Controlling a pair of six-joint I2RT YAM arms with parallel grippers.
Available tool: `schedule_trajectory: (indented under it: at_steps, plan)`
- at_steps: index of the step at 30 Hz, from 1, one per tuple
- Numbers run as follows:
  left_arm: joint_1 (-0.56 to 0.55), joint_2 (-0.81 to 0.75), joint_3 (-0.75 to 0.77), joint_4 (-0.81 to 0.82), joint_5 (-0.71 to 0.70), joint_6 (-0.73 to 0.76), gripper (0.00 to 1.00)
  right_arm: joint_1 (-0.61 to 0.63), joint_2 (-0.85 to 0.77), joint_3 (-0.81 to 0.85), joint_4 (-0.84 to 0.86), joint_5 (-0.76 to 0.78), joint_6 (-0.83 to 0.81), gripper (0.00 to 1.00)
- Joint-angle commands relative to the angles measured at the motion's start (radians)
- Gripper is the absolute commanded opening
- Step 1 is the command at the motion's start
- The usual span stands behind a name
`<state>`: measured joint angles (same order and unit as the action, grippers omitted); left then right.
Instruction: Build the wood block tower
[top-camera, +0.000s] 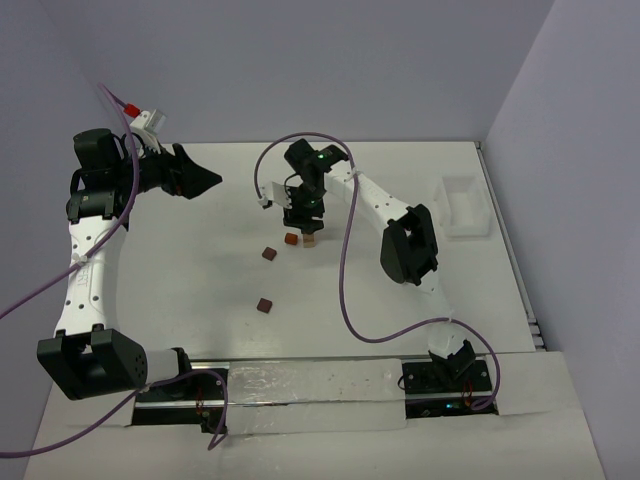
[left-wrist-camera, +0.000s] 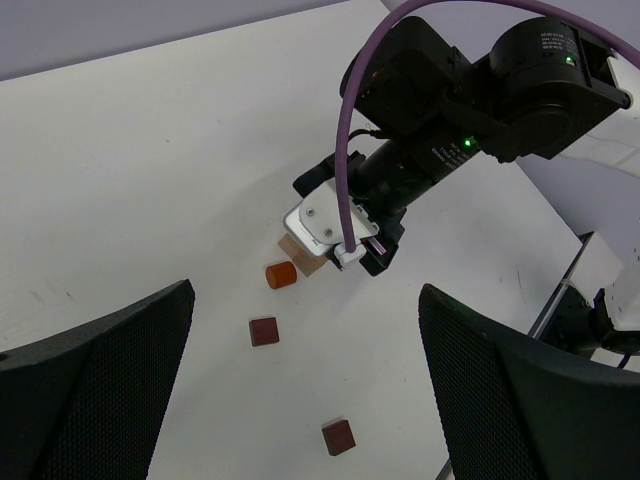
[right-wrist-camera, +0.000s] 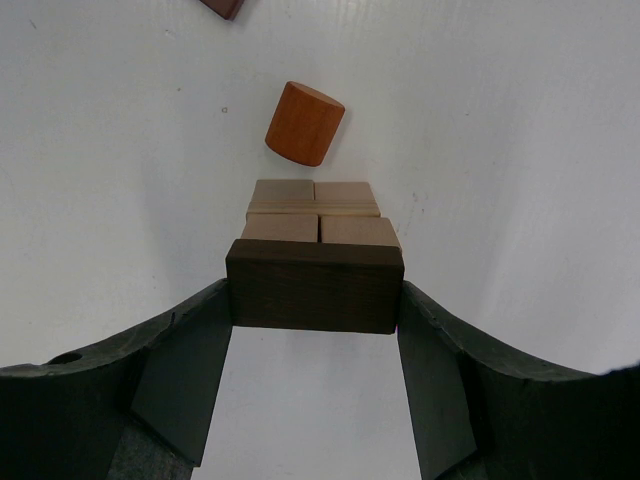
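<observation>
We clamp dark block (right-wrist-camera: 315, 288) in right jaws, over tan blocks (right-wrist-camera: 313, 212), to cap them; left jaws gape empty, surface's far-left corner, giving room.

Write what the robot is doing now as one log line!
right gripper: shut on dark block, by tan blocks | left gripper: open, empty | loose: orange cylinder, two dark cubes

No text or number can be read.
</observation>
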<state>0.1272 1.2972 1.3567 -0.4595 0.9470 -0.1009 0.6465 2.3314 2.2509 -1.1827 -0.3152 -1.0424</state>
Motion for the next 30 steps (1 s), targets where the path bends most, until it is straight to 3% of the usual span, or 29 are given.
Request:
schedule_trajectory:
  at_steps: [1, 30]
  plan:
    - [0.006, -0.006, 0.031, 0.035, 0.023, 0.0, 0.99, -0.009, -0.045, -0.004, -0.012, -0.006, -0.02, 0.69]
    - [0.005, -0.009, 0.025, 0.036, 0.027, 0.001, 0.99, -0.018, -0.058, 0.016, -0.035, -0.016, -0.026, 0.69]
